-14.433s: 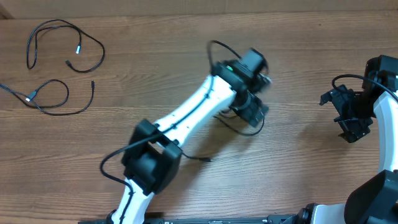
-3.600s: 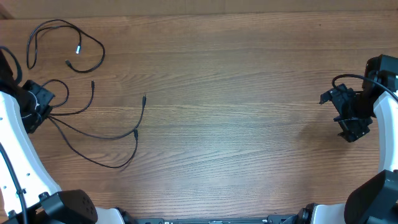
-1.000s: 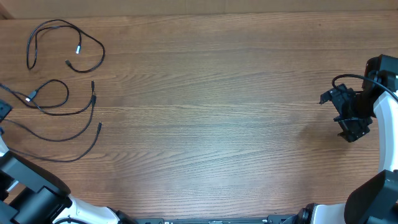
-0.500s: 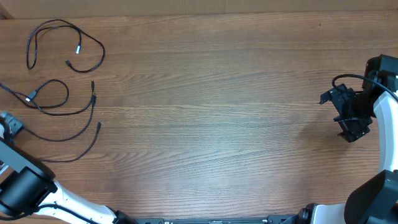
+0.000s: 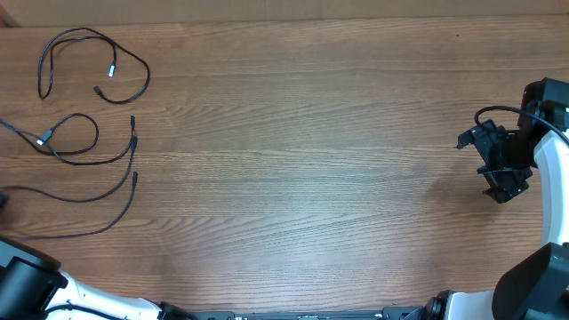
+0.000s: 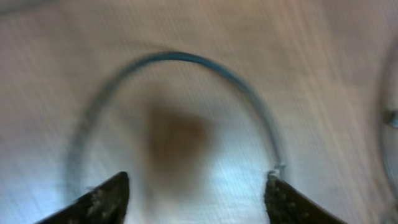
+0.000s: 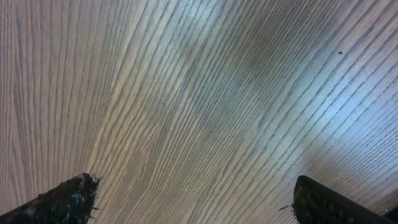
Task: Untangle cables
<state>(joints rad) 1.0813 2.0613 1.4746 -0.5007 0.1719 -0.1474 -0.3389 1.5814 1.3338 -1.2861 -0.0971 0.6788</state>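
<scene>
Several thin black cables lie at the table's far left in the overhead view. One loops at the top corner, ending in a silver-tipped plug (image 5: 113,70). A second cable (image 5: 96,133) curls below it. Two long strands (image 5: 89,233) run in from the left edge. My left gripper (image 6: 196,199) is open with nothing between its fingers (image 6: 102,199). It hovers over a blurred arc of cable (image 6: 186,57). It is almost off the overhead frame on the left. My right gripper (image 5: 502,171) stands open over bare wood at the far right, its fingertips (image 7: 65,202) wide apart.
The wooden table (image 5: 311,160) spans the view. My left forearm (image 5: 27,284) sits at the bottom left corner. A thicker black cord (image 5: 489,111) loops by my right arm at the right edge.
My left arm has drawn back off the left edge of the overhead view. The two long strands have slid left. The right arm has not moved.
</scene>
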